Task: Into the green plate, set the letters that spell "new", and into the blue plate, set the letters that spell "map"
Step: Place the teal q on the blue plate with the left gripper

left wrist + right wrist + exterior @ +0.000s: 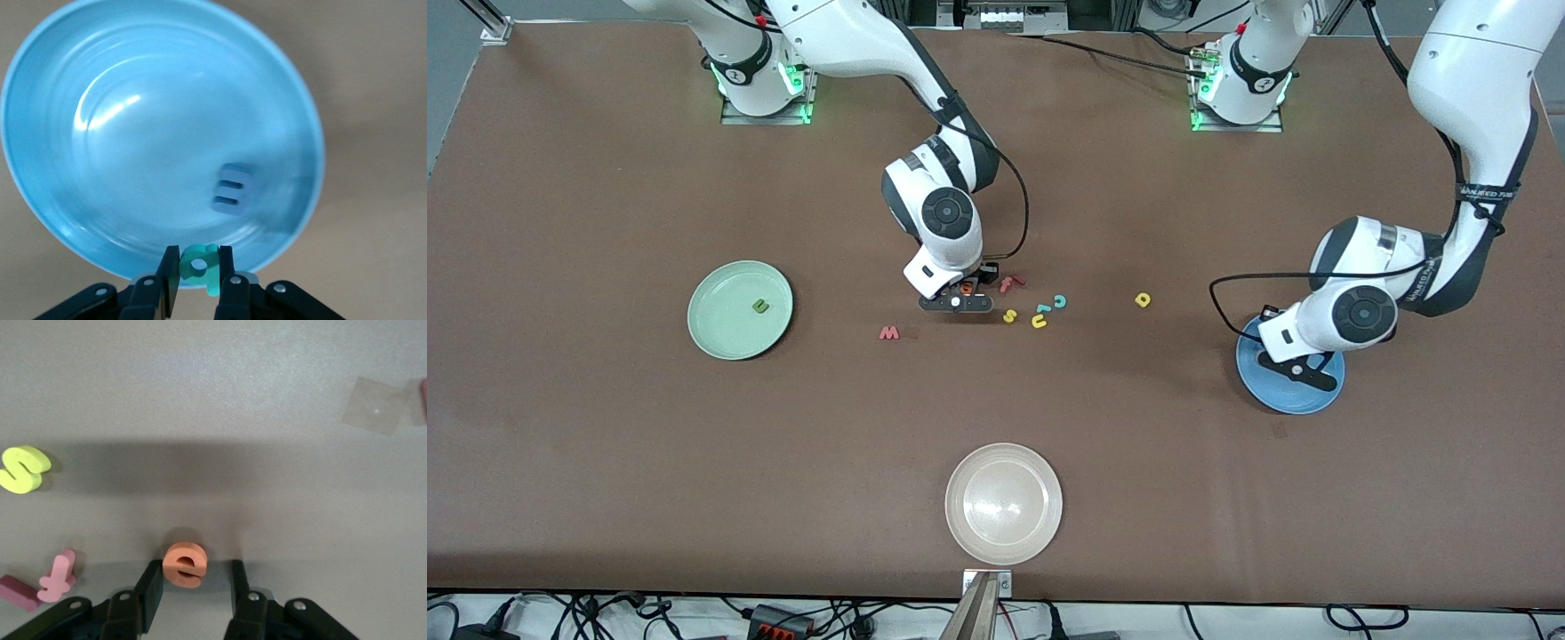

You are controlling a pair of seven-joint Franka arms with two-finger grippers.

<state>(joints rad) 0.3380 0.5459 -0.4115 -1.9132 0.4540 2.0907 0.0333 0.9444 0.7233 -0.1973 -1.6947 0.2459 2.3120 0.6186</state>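
Observation:
The blue plate (1282, 397) lies toward the left arm's end of the table, with a blue m (232, 188) in it. Over the plate's edge my left gripper (199, 253) is shut on the teal a (200, 265). The green plate (711, 331) holds the dark green n (760, 306). At the table's middle my right gripper (195, 569) is down and open around the orange e (185, 564), which touches one finger with a gap to the other. The pinkish-red w (888, 333) and the yellow p (1143, 300) lie loose on the table.
Beside the right gripper lie a red f (1009, 284), a yellow s (1009, 315), a yellow u (1039, 322) and a teal c (1060, 300). A white plate (960, 526) sits near the table's front edge.

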